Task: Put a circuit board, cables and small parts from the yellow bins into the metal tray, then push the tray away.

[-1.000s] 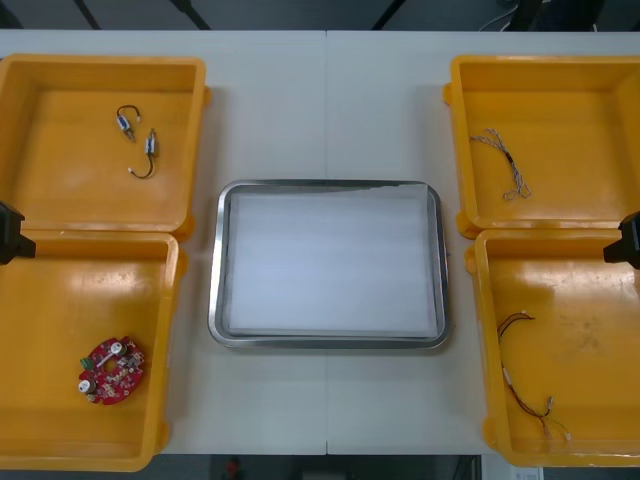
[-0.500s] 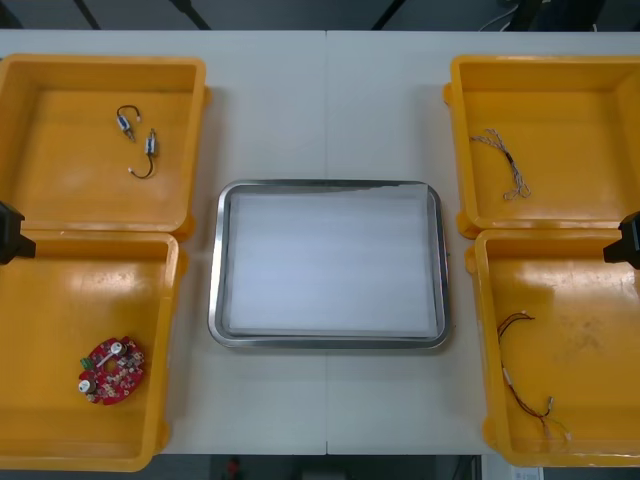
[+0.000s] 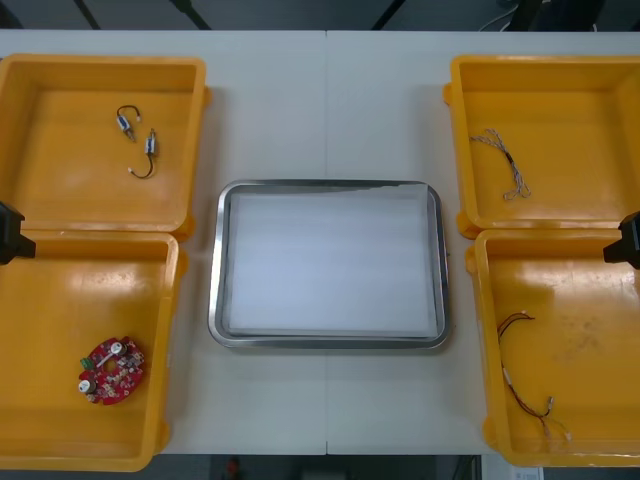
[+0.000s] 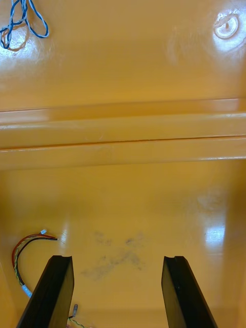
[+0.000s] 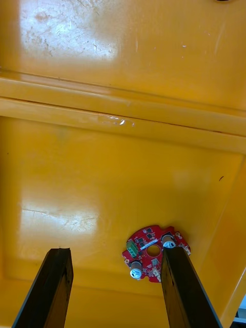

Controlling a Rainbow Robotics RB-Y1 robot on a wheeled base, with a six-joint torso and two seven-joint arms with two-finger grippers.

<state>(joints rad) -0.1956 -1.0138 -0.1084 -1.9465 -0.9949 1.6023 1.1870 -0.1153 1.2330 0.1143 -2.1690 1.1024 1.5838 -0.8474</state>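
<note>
My left gripper (image 5: pixel 115 251) hangs over the near left yellow bin (image 3: pixel 60 300), fingers wide apart, holding nothing. The red circuit board (image 5: pixel 154 253) lies flat on the bin floor, close to the bin wall. If I go straight down, the fingers will land well behind the board, near the wall between the left bins. My right gripper (image 4: pixel 117 259) is wide apart too, over the bin with the red and yellow cable (image 4: pixel 32 236). The metal tray (image 3: pixel 214 300) sits bare mid-desk.
</note>
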